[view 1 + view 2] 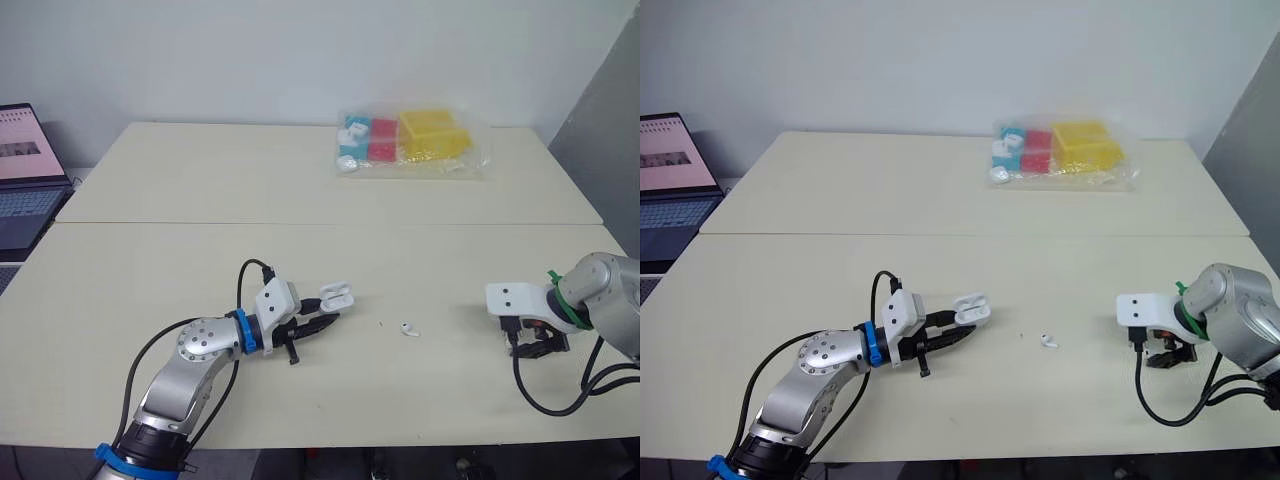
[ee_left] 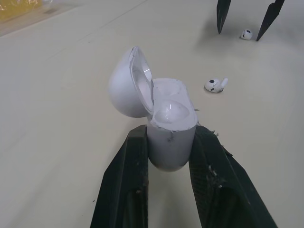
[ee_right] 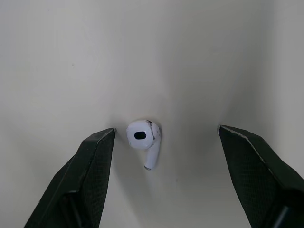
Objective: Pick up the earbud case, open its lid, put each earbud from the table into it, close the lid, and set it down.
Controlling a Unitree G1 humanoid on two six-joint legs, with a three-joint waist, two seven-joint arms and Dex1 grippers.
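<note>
My left claw grips the white earbud case low on its body, one black finger pressed against each side. The case stands upright in that grip, held near the front middle of the pale table. Its rounded lid is swung open and hangs back on its hinge.

My right claw is spread wide and points down at the tabletop, toward my right edge. One white earbud lies flat on the table between its two fingers, closer to one than the other, and I cannot tell whether it touches that one.

A second earbud lies on the table between my two claws, nearer the case.

At the far side sits a clear plastic bag of yellow, red and blue items. An open laptop sits off to my left.
</note>
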